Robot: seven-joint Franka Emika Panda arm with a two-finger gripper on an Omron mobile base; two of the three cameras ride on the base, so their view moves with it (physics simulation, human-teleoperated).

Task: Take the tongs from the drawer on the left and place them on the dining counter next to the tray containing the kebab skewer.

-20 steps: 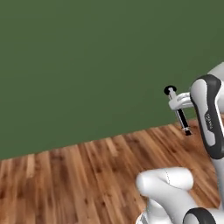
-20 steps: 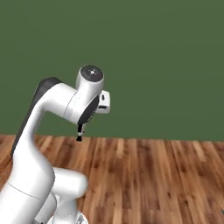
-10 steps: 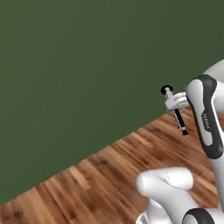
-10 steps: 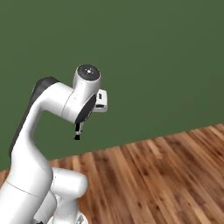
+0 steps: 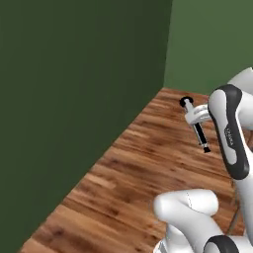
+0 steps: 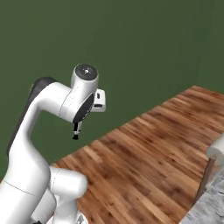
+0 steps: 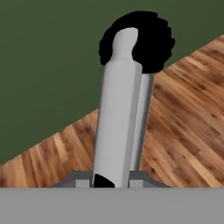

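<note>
Arm raised high above the wood floor (image 5: pixel 128 168), elbow bent, forearm folded back over the base. Wrist turned so the end effector (image 5: pixel 193 117) pointed forward and down, well clear of the floor. End effector closed on the tongs (image 5: pixel 196 126), gripped near one end. Tongs held in the air, slanting downward from a black round end beside the wrist to a small black tip lower down. Seen from the right base view as a short dark stub (image 6: pixel 76 131) hanging below the wrist, just under the white hand.

In the hand view, tongs (image 7: pixel 120 118) running straight out from between the fingers, silvery-white shaft doubled, black scalloped end at the far tip. Fingers themselves mostly hidden behind the shaft at the bottom edge.

Behind the arm, dark green walls (image 5: pixel 74 99) meeting in a corner at upper right of the left base view; plank floor stretching to that corner. At the lower right of the right base view, a corner of grey-veined marble surface (image 6: pixel 209 209), well apart from the end effector and lower than it. Tongs nowhere near that surface, carried over bare floor. Upper arm link dark-sided, rising from the white shoulder at lower left of the right base view.
</note>
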